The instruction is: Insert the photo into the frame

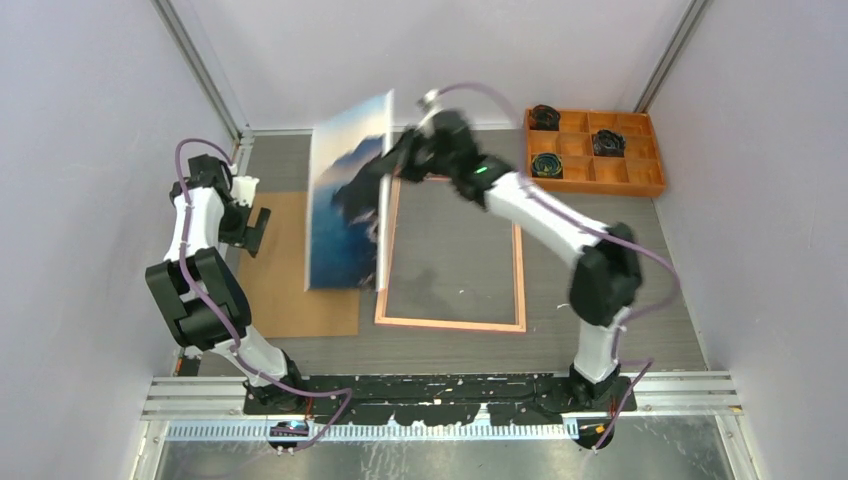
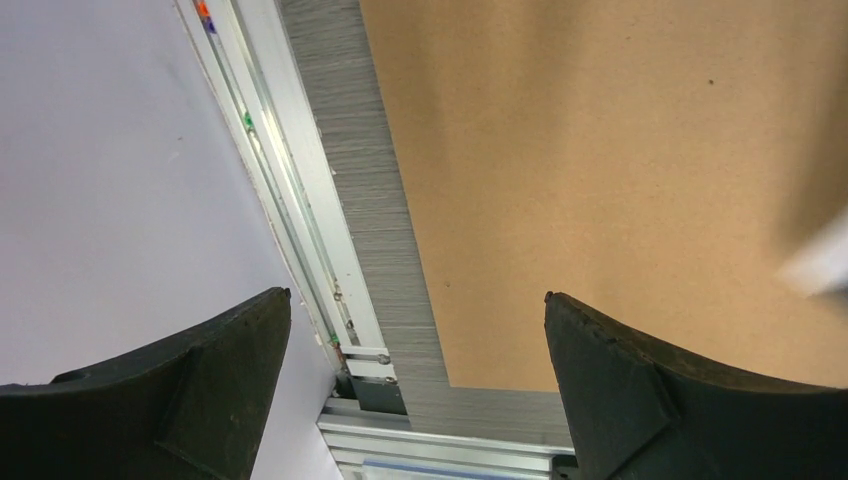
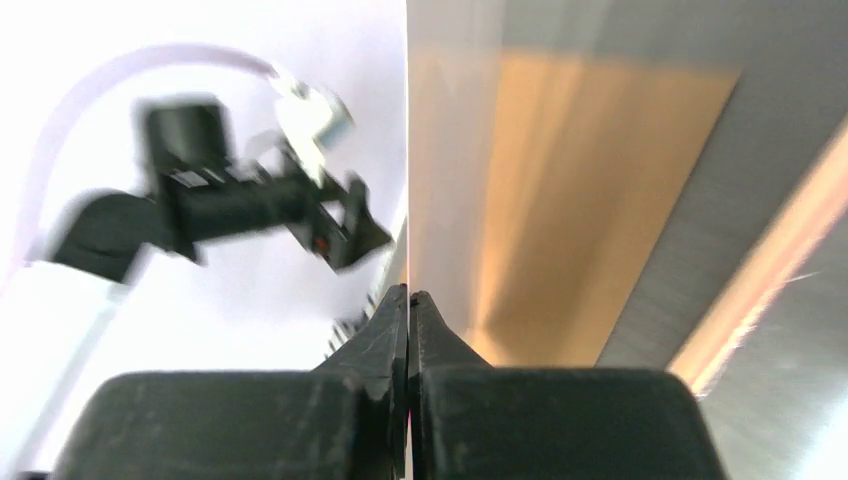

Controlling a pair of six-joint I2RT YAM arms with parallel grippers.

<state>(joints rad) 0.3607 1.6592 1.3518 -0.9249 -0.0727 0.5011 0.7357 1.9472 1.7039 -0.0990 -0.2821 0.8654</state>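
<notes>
The photo, a blue seascape print, is held tilted in the air over the right part of the brown backing board and the frame's left edge. My right gripper is shut on the photo's upper right edge. In the right wrist view the print runs edge-on as a thin line straight up from the closed gripper. The frame, with its thin pink border, lies flat on the grey table to the right of the photo. My left gripper hangs open and empty over the left edge of the backing board; its jaws stand wide apart.
A plain brown backing board lies flat at the left. An orange compartment tray holding dark round items sits at the back right. Aluminium rails and pale walls close in the table.
</notes>
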